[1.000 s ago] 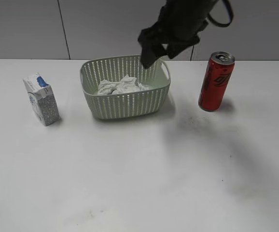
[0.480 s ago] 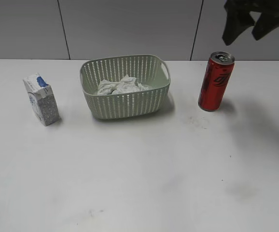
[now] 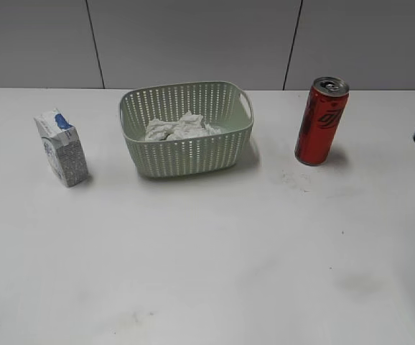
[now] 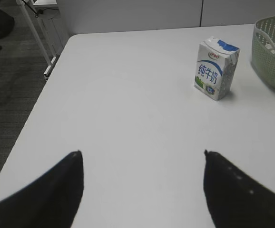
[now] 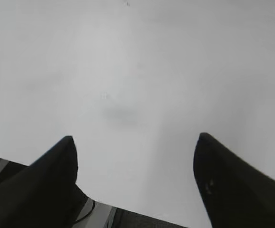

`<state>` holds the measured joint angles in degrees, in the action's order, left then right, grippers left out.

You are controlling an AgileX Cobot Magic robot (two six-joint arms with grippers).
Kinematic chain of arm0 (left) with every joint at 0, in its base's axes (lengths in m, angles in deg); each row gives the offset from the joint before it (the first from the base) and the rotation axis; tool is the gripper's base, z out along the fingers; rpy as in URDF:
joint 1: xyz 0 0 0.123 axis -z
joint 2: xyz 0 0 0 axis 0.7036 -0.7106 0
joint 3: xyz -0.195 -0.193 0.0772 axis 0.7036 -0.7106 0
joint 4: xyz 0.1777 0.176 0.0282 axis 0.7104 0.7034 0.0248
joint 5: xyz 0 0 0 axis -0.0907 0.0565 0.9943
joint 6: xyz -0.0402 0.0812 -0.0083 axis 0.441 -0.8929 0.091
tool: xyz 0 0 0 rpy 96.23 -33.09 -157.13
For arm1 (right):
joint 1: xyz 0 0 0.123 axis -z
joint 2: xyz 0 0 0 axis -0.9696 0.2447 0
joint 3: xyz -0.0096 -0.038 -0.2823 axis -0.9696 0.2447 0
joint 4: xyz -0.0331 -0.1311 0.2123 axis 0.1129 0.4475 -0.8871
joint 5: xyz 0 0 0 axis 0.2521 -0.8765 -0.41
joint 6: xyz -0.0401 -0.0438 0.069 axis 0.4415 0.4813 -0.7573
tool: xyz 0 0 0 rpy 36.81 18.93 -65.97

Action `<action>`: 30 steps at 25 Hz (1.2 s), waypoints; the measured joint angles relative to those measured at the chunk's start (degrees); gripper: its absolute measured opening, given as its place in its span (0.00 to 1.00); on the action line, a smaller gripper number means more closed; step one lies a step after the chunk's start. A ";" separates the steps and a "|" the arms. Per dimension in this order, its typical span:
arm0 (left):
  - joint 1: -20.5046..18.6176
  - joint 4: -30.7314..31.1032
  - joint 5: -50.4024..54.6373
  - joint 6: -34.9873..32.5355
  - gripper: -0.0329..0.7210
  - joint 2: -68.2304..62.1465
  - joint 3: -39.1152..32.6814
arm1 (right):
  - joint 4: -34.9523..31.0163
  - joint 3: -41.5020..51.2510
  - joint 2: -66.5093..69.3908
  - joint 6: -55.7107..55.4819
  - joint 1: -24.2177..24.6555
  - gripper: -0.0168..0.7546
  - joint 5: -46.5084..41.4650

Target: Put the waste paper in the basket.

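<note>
Where slotted basket (image 3: 186,154) curves, crumpled waste paper (image 3: 181,129).

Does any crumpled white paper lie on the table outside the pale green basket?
No, the crumpled white paper lies inside the slotted basket.

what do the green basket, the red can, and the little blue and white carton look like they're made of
The basket looks like molded plastic: matte sage green, with even rows of slots in its walls. The can appears to be metal, probably aluminium, with a glossy red printed body and a bare silver rim. The carton seems to be coated paperboard, given its folded top and printed faces.
</note>
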<state>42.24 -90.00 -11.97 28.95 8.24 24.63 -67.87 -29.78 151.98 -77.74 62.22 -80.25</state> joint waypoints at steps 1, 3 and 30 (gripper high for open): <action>0.00 0.00 0.00 0.00 0.81 0.00 0.00 | 0.00 2.93 -2.88 0.00 0.00 0.76 1.36; 0.00 0.00 0.00 0.00 0.81 0.00 0.00 | 0.00 9.36 -9.74 -0.05 0.00 0.76 4.05; 0.00 0.00 -0.03 0.00 0.78 0.00 0.00 | -0.05 27.03 -62.31 -0.15 0.00 0.76 6.05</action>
<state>42.24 -90.00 -12.00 28.95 8.24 24.63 -67.92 -2.76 89.66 -77.89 62.22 -74.20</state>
